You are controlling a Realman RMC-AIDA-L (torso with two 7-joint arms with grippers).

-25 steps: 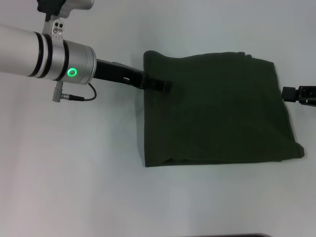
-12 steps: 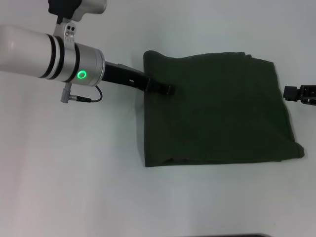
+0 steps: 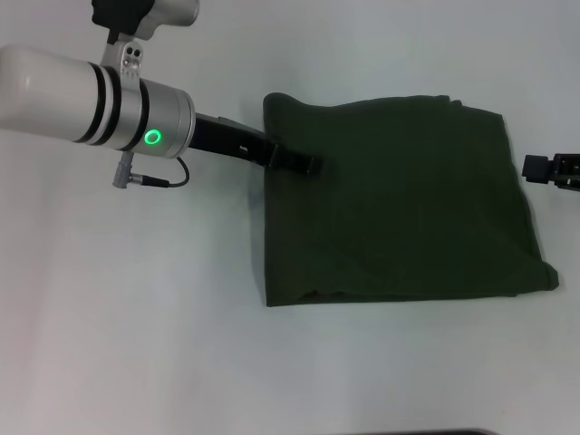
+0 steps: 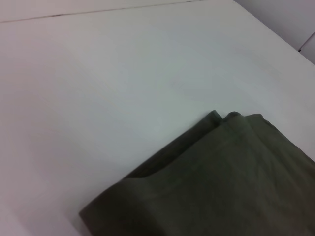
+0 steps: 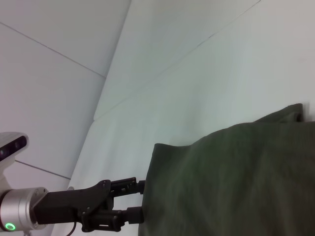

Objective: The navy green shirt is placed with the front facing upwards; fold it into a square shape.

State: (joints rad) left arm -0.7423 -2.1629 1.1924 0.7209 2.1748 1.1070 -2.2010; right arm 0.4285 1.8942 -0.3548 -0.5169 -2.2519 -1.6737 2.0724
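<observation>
The navy green shirt (image 3: 399, 199) lies folded into a rough rectangle on the white table, showing plain dark green cloth with no letters. My left gripper (image 3: 306, 164) reaches in from the left and sits at the shirt's left edge near the far corner, one finger over the cloth. In the right wrist view the left gripper (image 5: 140, 199) shows its two fingers apart at that shirt (image 5: 236, 182) edge. The left wrist view shows only a folded corner of the shirt (image 4: 221, 187). My right gripper (image 3: 544, 169) is just off the shirt's right edge, mostly out of view.
The white table (image 3: 136, 317) stretches bare to the left of and in front of the shirt. A dark strip shows at the table's near edge (image 3: 453, 432). A pale wall (image 5: 49, 73) rises behind the table.
My left arm has slid to the right, bringing its finger a little farther over the shirt's left edge. The right gripper has backed slightly to the right. The shirt has not moved.
</observation>
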